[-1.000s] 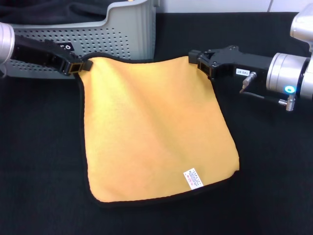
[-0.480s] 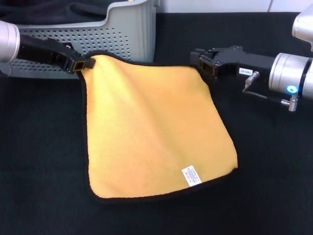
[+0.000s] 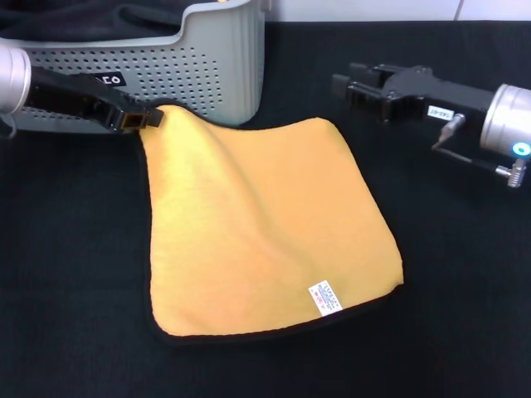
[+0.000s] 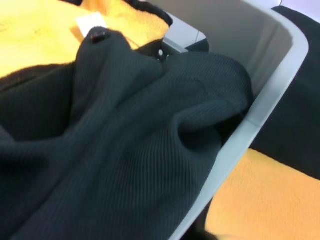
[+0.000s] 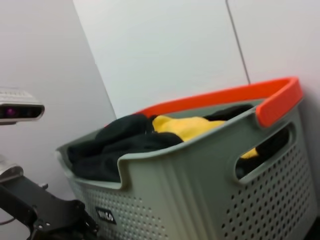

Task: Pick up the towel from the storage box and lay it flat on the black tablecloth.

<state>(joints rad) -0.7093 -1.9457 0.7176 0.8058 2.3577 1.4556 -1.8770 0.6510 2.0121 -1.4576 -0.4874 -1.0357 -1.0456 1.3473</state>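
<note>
The yellow-orange towel (image 3: 265,224) lies spread on the black tablecloth (image 3: 465,290), white care label (image 3: 325,298) up at its near right corner. My left gripper (image 3: 138,119) is shut on the towel's far left corner, which is raised a little in a soft fold, right in front of the grey storage box (image 3: 166,58). My right gripper (image 3: 347,83) is open and hangs above the cloth, apart from the towel's far right corner, which rests flat. The towel (image 4: 270,200) also shows beside the box rim (image 4: 270,100).
The storage box (image 5: 200,185) has an orange-trimmed rim (image 5: 225,97) and stands at the far left of the table. It holds dark grey fabric (image 4: 125,150) and more yellow cloth (image 4: 40,40). Bare black cloth lies to the right of and in front of the towel.
My right gripper let go of the far right corner and drew back up and to the right; that corner dropped flat. The left gripper stayed on its corner, shifting slightly.
</note>
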